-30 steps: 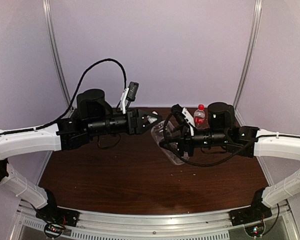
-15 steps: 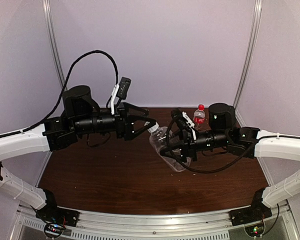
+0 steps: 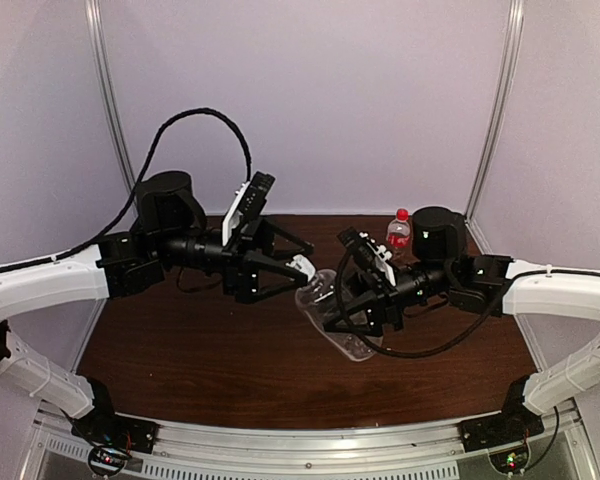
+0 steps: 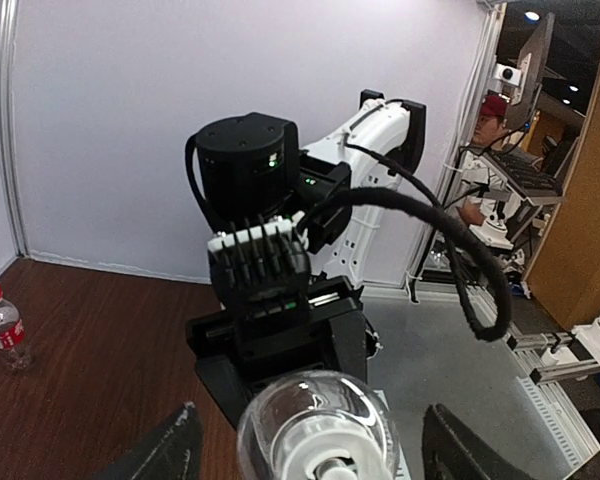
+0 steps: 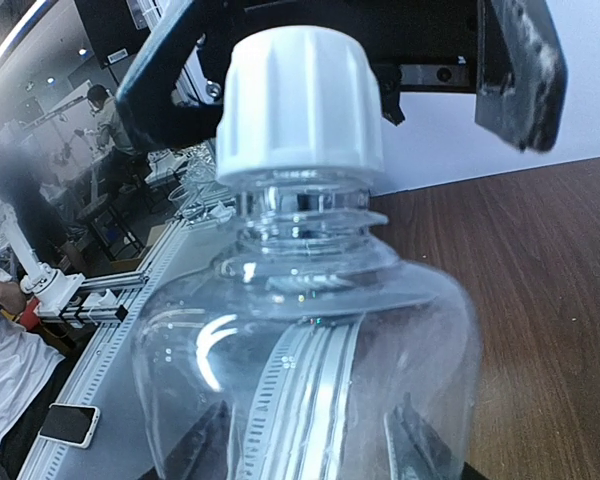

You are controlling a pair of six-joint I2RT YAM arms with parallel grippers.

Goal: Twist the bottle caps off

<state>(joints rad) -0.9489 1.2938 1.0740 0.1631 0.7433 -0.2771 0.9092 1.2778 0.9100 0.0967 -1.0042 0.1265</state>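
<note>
My right gripper (image 3: 348, 312) is shut on the body of the plain clear bottle (image 3: 332, 312) and holds it tilted above the table, with its white cap (image 3: 302, 268) pointing left. In the right wrist view the bottle (image 5: 310, 330) fills the frame between my fingers (image 5: 195, 450), the cap (image 5: 300, 105) on top. My left gripper (image 3: 302, 262) is open, one finger (image 5: 170, 70) on each side of the cap without touching it. In the left wrist view the bottle (image 4: 315, 425) sits end-on between the spread fingertips (image 4: 170, 455). The red-label bottle (image 3: 398, 232) with its red cap (image 3: 402, 213) stands at the back right.
The brown table (image 3: 210, 350) is enclosed by pale walls and metal corner posts (image 3: 495, 110). The red-label bottle also shows at the far left of the left wrist view (image 4: 2, 335). Both arms meet above the table's middle, and a black cable loops above the left arm.
My left gripper has opened, turned at the wrist and now straddles the white cap. My right gripper has moved the bottle toward the front of the table.
</note>
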